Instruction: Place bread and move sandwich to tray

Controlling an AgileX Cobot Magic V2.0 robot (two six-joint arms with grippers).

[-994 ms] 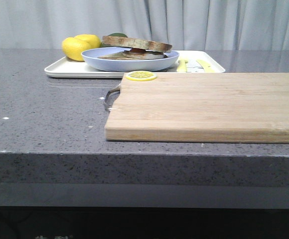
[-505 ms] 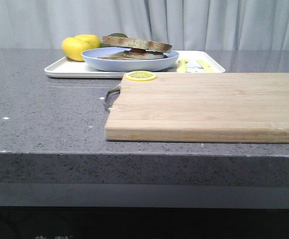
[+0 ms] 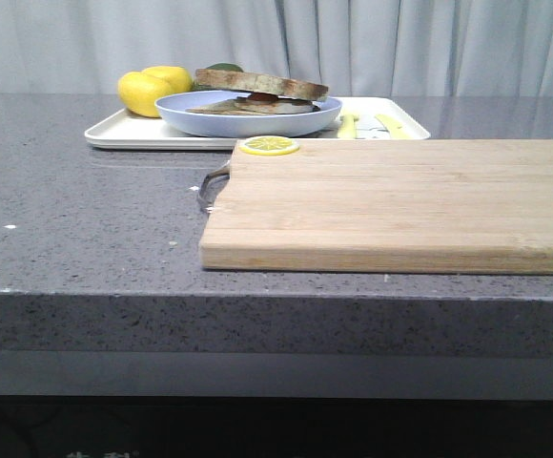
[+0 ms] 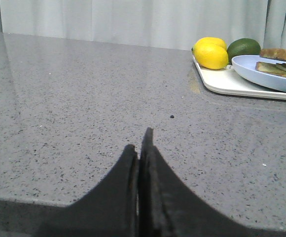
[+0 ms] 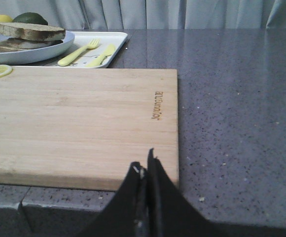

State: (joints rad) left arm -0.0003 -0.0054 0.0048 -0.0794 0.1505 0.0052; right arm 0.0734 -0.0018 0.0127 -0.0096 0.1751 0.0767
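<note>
Nearest: both grippers low at the counter's near edge, neither seen from the front. Left gripper [image 4: 140,148] pressed closed on nothing, over bare grey counter [image 3: 86,219]. Right gripper [image 5: 147,170] likewise closed and empty, at the near edge of the wooden cutting board [image 3: 400,200].

Cutting board is the landmark. At its far left corner, a lemon slice [image 3: 269,145]. A metal handle [image 3: 212,186] juts from its left side.

Beyond the board: white tray [image 3: 124,134], carrying the pale-blue plate [image 3: 248,118] with the sandwich [image 3: 262,91], top bread [image 3: 257,82] on. Right of the plate, yellow fork [image 5: 79,52] and a second yellow utensil. Behind the plate, two lemons [image 3: 153,91] and a dark green fruit [image 4: 243,48].

Risks, as judged: the top slice sits slightly askew, so any bump of the tray could slide it off. The plate sits near the tray's front rim; an arm reaching over the board could clip it.
</note>
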